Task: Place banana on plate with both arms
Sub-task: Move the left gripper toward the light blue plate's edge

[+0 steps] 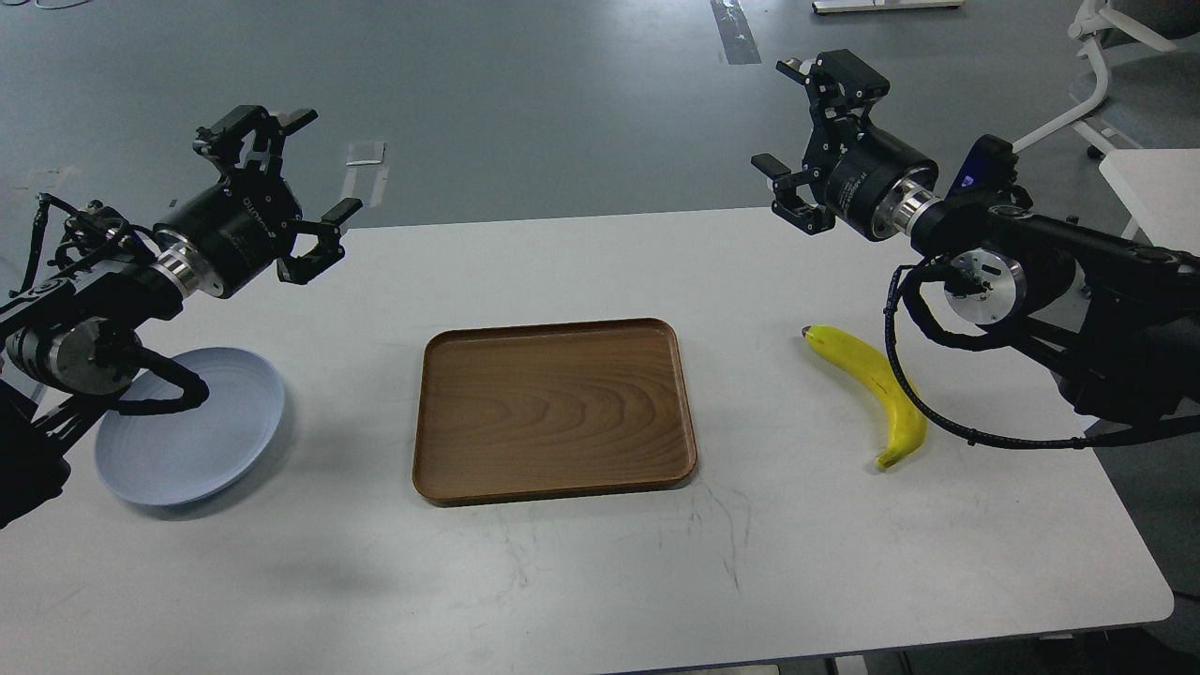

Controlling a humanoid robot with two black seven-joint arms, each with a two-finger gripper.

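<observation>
Both grippers, left gripper (298,178) & right gripper (799,120), open; wrist lettering unreadable.

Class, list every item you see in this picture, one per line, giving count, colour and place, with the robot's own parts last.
banana: one, yellow, on the table's right side
plate: one, pale blue-grey, on the table's left side
tray: one, brown wood, mid-table, nothing on it
table: one, white, fills the foreground
chair base: one, white, far right on the floor
left gripper: one, black, open, raised above the plate's far side
right gripper: one, black, open, raised beyond the banana
</observation>
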